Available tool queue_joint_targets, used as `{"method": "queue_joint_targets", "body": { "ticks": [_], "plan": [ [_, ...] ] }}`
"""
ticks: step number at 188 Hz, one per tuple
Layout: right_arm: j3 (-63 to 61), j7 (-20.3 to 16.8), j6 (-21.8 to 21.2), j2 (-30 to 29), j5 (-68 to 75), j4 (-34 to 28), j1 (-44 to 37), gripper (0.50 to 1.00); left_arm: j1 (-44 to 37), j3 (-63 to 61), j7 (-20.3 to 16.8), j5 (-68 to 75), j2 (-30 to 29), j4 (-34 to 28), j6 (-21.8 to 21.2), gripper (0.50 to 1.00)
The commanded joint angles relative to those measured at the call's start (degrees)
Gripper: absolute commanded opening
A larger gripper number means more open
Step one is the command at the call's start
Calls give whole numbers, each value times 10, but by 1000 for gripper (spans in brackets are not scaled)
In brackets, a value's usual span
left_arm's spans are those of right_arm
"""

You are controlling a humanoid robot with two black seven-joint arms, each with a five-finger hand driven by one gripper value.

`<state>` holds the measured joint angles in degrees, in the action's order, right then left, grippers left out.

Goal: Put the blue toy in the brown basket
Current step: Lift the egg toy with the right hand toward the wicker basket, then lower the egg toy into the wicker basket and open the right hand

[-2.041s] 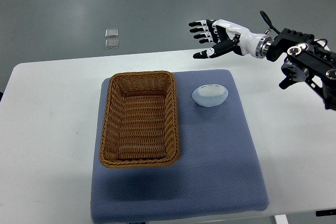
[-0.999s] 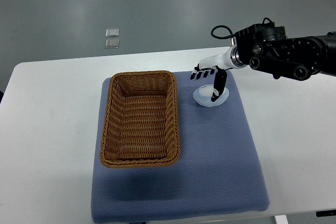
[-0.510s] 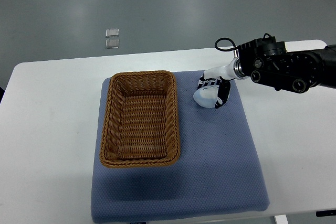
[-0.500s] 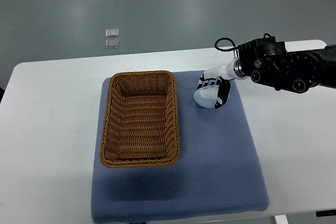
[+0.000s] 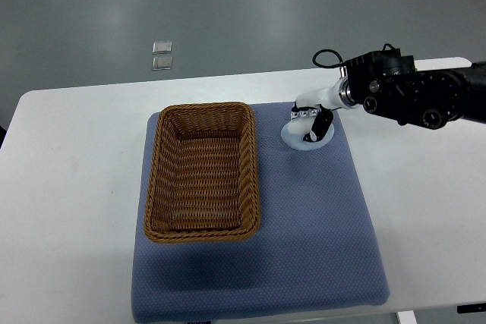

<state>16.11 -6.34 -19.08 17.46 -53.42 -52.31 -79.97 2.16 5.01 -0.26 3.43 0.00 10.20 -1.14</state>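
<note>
Upper left of the frame, on the grey floor: two small clear squares (image 5: 161, 55), one above the other. Left of centre on the blue mat (image 5: 319, 225) covering the white table (image 5: 68, 187): a brown basket (image 5: 203, 171), nothing visible inside. Just right of its upper right corner, still on the mat: the blue toy (image 5: 302, 137), pale and rounded. Wrapped over its top, fingers (image 5: 305, 115) curled down and thumb against the right flank: the right hand (image 5: 310, 124), reaching in from the right edge.

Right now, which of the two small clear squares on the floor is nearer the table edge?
The lower clear square, directly below the other square in the top view; it sits closer to the white table.
</note>
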Motion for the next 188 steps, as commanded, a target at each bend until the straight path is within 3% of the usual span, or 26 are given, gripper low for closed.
{"method": "queue_joint_targets", "body": {
  "ticks": [1,45,127,188],
  "plan": [
    [-2,0,-12,20,4,-31,-42,552,0,0,0,0,0,2,0,1000],
    [-2,0,-20,7,50,-53,-113,558,0,0,0,0,0,3,0,1000],
    [3,0,12,-174,67,-6,-85,566,0,-3,0,1,0,3,0,1000],
    [1,1,28,-175,66,27,-34,586,0,-4,0,0,0,2,0,1000]
  ]
}}
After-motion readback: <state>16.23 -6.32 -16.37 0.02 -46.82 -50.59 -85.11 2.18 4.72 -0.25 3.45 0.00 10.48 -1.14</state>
